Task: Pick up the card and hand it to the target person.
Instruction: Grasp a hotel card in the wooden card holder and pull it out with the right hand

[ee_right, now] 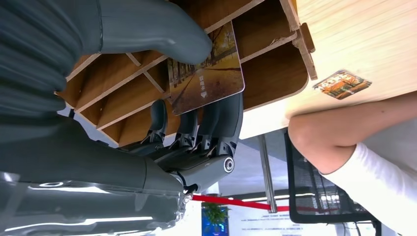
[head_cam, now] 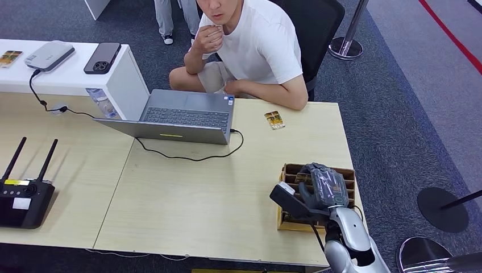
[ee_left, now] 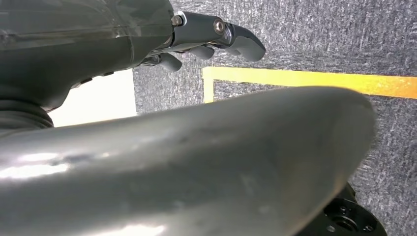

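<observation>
The pale wooden table (head_cam: pixel 187 199) fills the lower left and centre of the head view, with a white cabinet (head_cam: pixel 122 79) adjoining it at the upper left. A person in a white T-shirt (head_cam: pixel 258 42) sits at the table's far edge, top centre, forearm resting on the tabletop. An open grey laptop (head_cam: pixel 182 116) stands before the person, left of centre, a black cable (head_cam: pixel 193 154) curling from it. A black remote controller with two antennas (head_cam: pixel 23 196) sits at the lower left. At the lower right, a brown wooden slotted card rack (head_cam: pixel 348 173) lies on the table under the right hand (head_cam: pixel 321 187). In the right wrist view that hand pinches an autumn-scene picture card (ee_right: pixel 209 73) between its thick thumb and dark fingers (ee_right: pixel 221 120), at the rack's compartments. A second small picture card (head_cam: pixel 274 120) lies flat near the person's forearm. The left hand (ee_left: pixel 206 37), upper centre of its wrist view, hangs over grey carpet with fingers loosely curled, holding nothing.
</observation>
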Controlling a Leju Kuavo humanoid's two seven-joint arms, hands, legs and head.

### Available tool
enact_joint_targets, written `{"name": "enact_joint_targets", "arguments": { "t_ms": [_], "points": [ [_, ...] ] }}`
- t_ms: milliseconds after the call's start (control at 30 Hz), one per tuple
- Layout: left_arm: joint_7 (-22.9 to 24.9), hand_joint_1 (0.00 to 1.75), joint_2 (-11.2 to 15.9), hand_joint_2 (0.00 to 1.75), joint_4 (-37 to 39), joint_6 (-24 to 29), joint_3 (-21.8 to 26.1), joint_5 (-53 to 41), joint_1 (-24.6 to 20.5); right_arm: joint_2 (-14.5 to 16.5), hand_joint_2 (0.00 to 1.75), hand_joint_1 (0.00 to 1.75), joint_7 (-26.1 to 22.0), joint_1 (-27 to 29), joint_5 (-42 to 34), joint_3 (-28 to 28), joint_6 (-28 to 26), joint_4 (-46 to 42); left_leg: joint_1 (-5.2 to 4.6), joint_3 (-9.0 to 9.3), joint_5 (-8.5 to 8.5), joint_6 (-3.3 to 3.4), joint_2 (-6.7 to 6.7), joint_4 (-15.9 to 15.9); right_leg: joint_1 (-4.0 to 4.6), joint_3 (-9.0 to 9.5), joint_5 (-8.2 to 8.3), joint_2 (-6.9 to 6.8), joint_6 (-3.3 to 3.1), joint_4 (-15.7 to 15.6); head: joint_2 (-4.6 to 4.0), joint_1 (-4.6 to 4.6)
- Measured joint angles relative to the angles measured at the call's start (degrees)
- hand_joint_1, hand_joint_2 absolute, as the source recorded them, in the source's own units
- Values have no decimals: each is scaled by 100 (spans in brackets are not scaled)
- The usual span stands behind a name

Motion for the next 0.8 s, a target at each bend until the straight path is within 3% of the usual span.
{"name": "enact_joint_targets", "arguments": {
  "t_ms": [367,500,800],
  "points": [
    [-85,0,0,0,0,41,-1,2,1,6,175,113,-13,26,14,-44,0,-16,0,0,0,0,0,0,0,0,0,0,0,0,0,0],
    [-123,0,0,175,0,41,-7,2,1,9,175,126,-13,28,15,-52,0,-16,0,0,0,0,0,0,0,0,0,0,0,0,0,0],
    [-205,0,0,175,11,66,-7,2,1,10,175,133,-16,30,14,-54,0,-19,0,1,0,0,1,0,0,1,0,1,0,0,0,0]
  ]
}}
